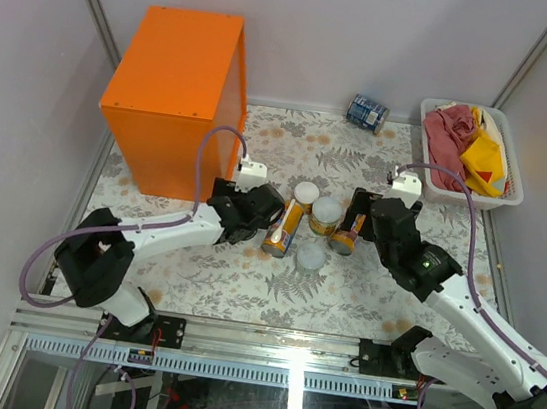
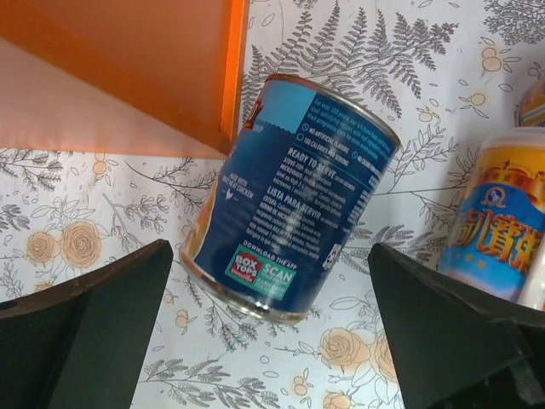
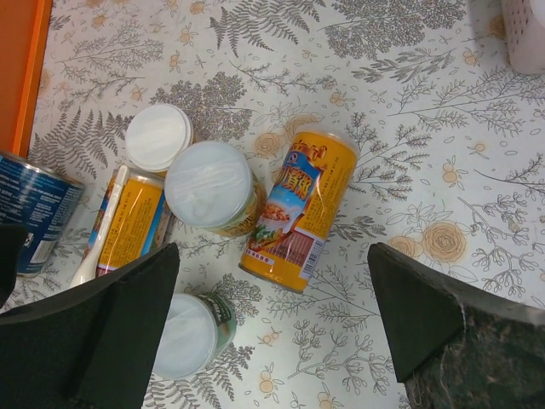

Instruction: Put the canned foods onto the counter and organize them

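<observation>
The orange counter (image 1: 172,95) stands at the back left. In the left wrist view a blue-labelled can (image 2: 289,196) lies on its side beside the counter's edge (image 2: 128,68), just ahead of my open left gripper (image 2: 271,315), untouched. A cluster of cans sits mid-table: a lying yellow can (image 3: 300,209), an upright white-lidded can (image 3: 211,186), another white lid (image 3: 157,136), a second lying yellow can (image 3: 132,223) and a pale-lidded can (image 3: 189,334). My right gripper (image 3: 272,332) hovers open over them, holding nothing. Another blue can (image 1: 367,113) lies at the back.
A white basket (image 1: 504,200) holding red and yellow cloths stands at the back right. The table has a floral-print cover. Grey walls enclose the table on three sides, and both arms (image 1: 180,228) reach in from the near edge.
</observation>
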`<state>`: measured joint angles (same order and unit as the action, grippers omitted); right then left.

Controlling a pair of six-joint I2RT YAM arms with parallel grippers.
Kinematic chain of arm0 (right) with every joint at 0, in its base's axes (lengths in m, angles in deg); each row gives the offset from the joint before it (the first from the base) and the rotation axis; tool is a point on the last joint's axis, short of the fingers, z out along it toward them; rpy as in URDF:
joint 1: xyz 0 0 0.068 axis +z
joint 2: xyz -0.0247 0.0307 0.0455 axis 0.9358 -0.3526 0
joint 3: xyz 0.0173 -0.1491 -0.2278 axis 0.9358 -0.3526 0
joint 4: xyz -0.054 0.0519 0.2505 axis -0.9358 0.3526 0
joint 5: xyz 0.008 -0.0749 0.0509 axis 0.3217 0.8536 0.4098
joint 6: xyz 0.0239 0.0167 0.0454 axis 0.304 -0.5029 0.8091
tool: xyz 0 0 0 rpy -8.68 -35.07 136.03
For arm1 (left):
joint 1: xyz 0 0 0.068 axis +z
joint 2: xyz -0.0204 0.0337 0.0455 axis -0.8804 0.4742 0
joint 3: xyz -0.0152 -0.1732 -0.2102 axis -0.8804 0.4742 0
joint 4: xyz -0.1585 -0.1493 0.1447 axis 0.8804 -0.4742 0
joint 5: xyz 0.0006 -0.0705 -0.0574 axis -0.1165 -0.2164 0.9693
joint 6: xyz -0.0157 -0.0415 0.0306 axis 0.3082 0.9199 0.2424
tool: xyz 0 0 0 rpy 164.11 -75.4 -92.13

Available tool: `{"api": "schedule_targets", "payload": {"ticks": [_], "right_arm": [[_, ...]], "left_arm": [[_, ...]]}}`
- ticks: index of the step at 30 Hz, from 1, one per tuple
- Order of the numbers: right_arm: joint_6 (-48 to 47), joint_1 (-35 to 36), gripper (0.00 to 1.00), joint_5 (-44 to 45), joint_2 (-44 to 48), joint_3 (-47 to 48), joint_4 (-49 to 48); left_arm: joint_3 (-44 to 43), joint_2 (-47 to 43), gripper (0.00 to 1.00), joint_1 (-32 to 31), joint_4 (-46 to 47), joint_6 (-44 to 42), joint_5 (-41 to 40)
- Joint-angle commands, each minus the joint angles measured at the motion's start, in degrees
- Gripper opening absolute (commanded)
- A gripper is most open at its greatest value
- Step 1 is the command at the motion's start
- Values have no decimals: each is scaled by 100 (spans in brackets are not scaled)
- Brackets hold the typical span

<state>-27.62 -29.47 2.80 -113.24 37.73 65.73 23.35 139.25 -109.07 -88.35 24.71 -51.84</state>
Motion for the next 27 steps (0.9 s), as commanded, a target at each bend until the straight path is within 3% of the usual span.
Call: {"api": "schedule_targets", "payload": {"ticks": [1, 16, 27], "right_arm": [[-97, 41, 100, -9, 138, -7, -220], [-103, 46, 100, 28, 106, -18, -241], [-160, 46, 100, 73, 72, -19, -241]], "left_arm": [[-223, 271, 100, 152, 390, -97, -46], [-536, 1056, 100, 492, 503, -297, 478], [-551, 1486, 100, 517, 211, 25, 1001]]}}
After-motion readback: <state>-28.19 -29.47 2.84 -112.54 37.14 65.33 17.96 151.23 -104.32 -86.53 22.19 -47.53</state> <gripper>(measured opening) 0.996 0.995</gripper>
